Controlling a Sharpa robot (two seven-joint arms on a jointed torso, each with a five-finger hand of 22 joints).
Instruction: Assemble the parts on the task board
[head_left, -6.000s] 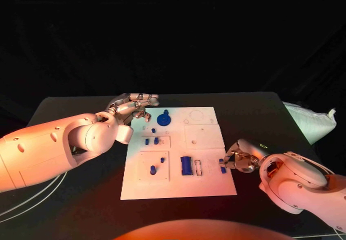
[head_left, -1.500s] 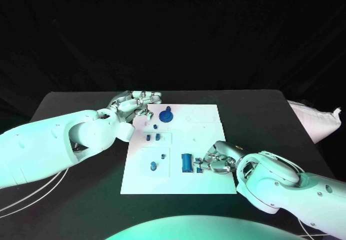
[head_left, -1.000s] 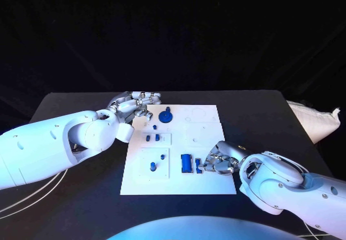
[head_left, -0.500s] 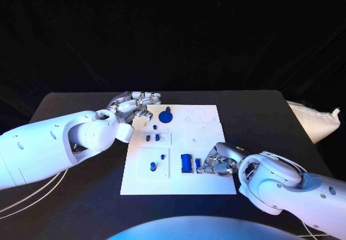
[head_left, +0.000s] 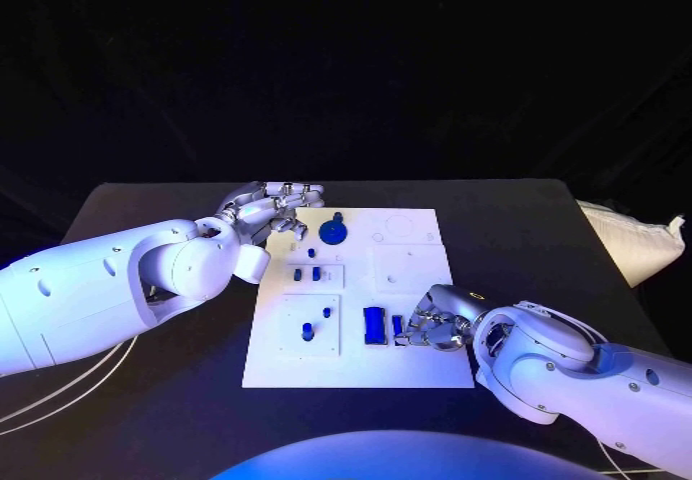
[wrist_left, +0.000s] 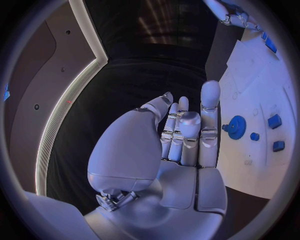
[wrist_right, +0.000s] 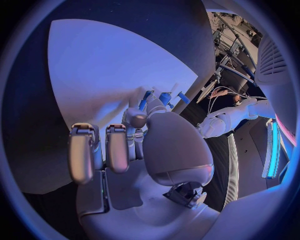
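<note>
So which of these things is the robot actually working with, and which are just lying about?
Part of the job:
- task board
- blue gear-like part
- small blue parts
- long blue part
- right hand, at the long part
- left hand, by the board's far corner

Just lying about:
- white bag at the table's edge

Two white arms reach in from opposite sides.
The left hand (head_left: 267, 214) hovers with fingers together and extended, holding nothing; the right hand (head_left: 437, 322) is bent down, fingertips (wrist_right: 136, 120) pinched together near something small and blue.
</note>
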